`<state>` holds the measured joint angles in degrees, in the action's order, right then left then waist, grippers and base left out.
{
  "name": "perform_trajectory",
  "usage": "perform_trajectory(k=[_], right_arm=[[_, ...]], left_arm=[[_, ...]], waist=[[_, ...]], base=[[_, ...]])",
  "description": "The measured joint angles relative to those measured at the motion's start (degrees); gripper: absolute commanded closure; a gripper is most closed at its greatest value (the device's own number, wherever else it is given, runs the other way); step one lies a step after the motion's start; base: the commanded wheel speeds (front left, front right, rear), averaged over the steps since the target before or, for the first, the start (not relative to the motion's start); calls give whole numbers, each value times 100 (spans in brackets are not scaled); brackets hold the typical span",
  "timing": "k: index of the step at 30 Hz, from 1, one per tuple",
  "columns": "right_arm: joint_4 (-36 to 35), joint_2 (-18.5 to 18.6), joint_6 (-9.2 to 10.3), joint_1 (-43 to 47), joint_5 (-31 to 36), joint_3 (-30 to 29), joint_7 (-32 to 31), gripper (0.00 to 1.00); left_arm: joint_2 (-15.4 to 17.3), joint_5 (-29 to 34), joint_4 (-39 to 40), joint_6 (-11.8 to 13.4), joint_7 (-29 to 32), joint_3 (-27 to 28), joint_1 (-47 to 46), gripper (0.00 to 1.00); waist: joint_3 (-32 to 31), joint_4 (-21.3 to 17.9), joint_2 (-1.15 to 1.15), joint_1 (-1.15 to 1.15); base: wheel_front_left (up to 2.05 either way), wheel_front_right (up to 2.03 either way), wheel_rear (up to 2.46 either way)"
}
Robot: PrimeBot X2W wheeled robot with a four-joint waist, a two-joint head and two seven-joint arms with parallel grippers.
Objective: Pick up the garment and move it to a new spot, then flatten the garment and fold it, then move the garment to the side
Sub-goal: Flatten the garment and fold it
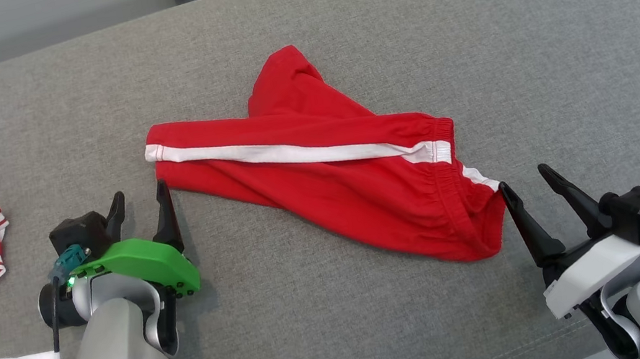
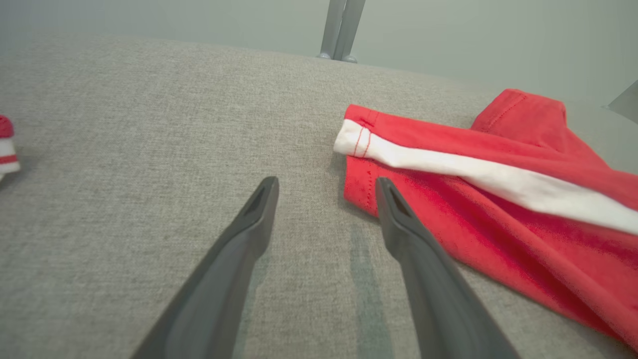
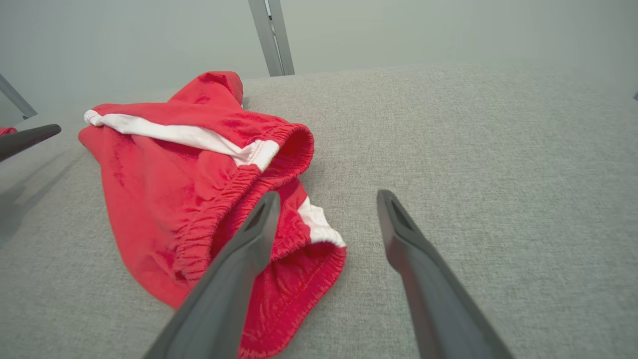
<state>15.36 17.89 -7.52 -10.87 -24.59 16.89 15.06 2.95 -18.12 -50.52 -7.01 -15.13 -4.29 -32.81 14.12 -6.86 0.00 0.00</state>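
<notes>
Head: red shorts [image 1: 327,185] lie mid-counter [image 1: 461,28], rumpled, one leg poking out behind. Left end effector [image 1: 140,190] sits by the leg hem and right end effector [image 1: 524,176] at the waistband corner. One per end, prob. ready to spread it flat. Both wide open, holding nothing.

L wrist: fingers well apart, hem [image 2: 359,189] just beside the right one, nothing b/w them.

R wrist: jaws gaping, left finger over the waistband [image 3: 209,224], no grip.
</notes>
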Motion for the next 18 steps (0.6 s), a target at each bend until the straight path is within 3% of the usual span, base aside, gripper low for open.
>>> perform_trajectory(k=[8, 18], right_arm=[[16, 8, 0, -60, -46, 10, 0, 0], [15, -32, 0, -119, -56, -10, 0, 0]], left_arm=[[-13, -891, -89, -27, 0, -201, -249, 0], [-12, -1400, -53, -29, 0, -318, -453, 0]], waist=[[234, -237, 0, 0], [434, -368, 0, 0]], base=[[0, 0, 0], [0, 0, 0]])
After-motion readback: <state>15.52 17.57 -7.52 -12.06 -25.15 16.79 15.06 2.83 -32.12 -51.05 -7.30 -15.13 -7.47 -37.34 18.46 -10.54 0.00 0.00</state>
